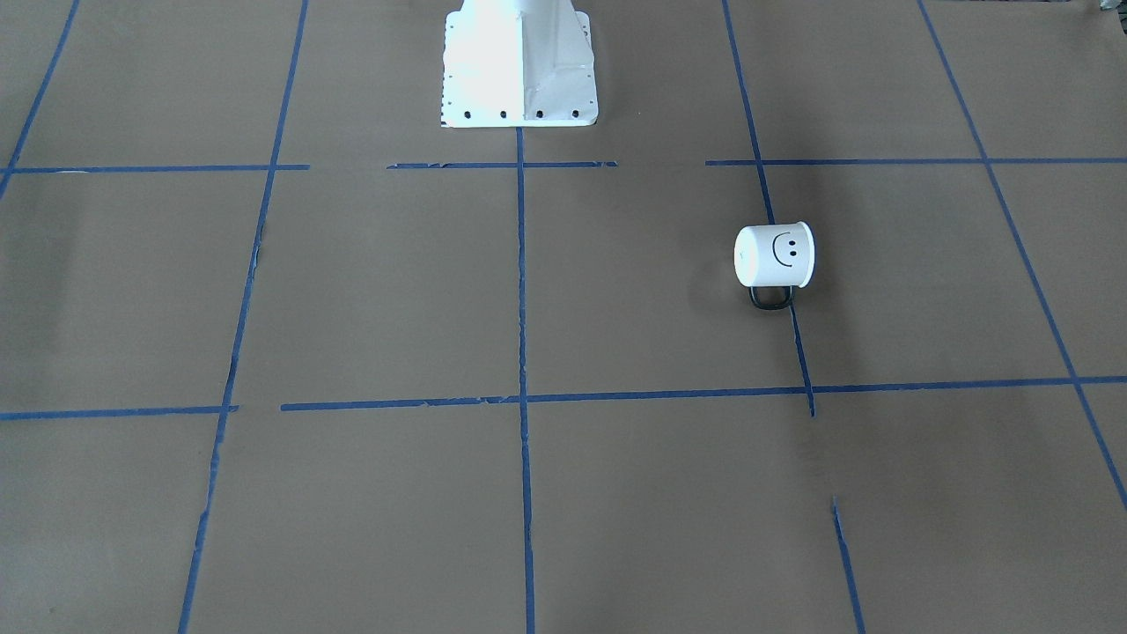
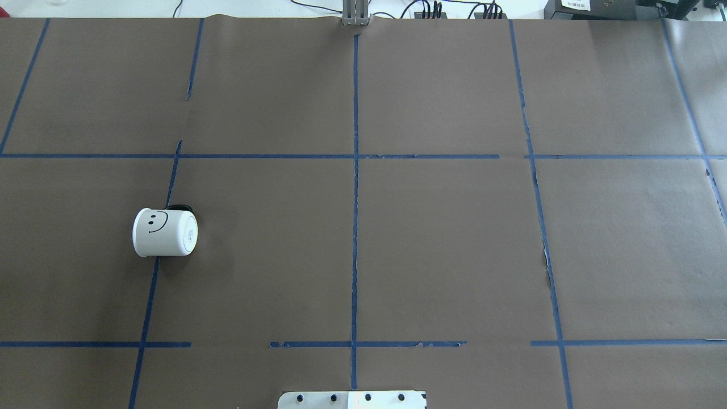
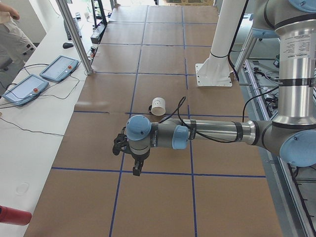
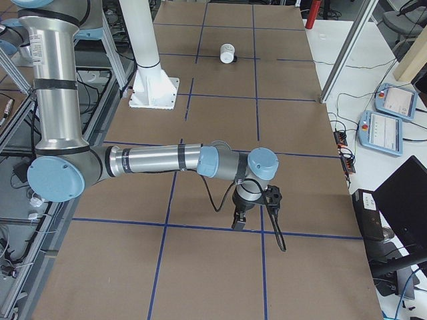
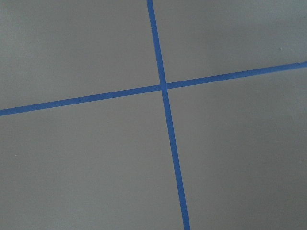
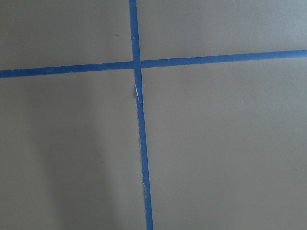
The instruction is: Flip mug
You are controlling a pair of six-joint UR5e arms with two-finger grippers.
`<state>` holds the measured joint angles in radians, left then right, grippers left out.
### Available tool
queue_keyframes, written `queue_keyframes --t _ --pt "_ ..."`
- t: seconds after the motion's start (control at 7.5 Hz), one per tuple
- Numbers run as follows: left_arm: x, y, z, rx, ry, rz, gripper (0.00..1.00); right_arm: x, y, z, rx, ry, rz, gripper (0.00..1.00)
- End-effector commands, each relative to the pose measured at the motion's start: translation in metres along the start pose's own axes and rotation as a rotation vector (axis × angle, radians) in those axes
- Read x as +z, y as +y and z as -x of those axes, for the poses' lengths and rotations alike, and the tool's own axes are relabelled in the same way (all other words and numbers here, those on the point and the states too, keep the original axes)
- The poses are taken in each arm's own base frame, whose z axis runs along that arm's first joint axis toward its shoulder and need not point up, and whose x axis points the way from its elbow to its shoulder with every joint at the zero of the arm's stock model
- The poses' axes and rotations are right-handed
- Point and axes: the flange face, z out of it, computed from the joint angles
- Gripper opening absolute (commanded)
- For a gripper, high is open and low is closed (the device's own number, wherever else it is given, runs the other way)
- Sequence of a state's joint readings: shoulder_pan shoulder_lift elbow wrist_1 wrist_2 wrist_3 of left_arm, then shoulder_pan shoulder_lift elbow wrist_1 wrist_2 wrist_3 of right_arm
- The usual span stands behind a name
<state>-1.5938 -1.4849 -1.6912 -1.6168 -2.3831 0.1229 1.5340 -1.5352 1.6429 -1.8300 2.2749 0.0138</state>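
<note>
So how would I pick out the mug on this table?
On the brown table with its blue tape grid, look at the robot's left half. The mug lies on its side across a tape line. It is small and white, with a black smiley face and a dark loop handle, unlike the big white base plate.

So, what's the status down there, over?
Left gripper and right gripper hang far from the mug, open or shut unclear. Mug lies on its side, untouched. Nothing seen in the way.
</note>
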Motion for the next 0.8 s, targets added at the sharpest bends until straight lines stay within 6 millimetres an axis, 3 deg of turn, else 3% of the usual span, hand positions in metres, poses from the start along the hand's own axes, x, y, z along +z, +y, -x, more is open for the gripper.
queue_keyframes --t 0.0,0.27,0.4,0.53,0.67 --pt "0.002 -0.001 0.002 -0.006 -0.003 0.005 1.0 0.0 0.0 0.0 -0.001 0.0 -0.001 1.0" --pt "0.003 -0.002 0.002 -0.012 0.0 0.006 1.0 0.0 0.0 0.0 -0.001 0.0 -0.001 1.0" --pt "-0.005 -0.016 -0.008 0.016 -0.005 -0.012 1.0 0.0 0.0 0.0 0.0 0.0 0.0 1.0" --pt "-0.003 -0.026 -0.024 0.054 0.001 -0.011 1.0 0.0 0.0 0.0 -0.001 0.0 -0.001 1.0" --pt "0.003 -0.035 -0.057 0.065 0.015 -0.002 1.0 0.0 0.0 0.0 -0.001 0.0 -0.001 1.0"
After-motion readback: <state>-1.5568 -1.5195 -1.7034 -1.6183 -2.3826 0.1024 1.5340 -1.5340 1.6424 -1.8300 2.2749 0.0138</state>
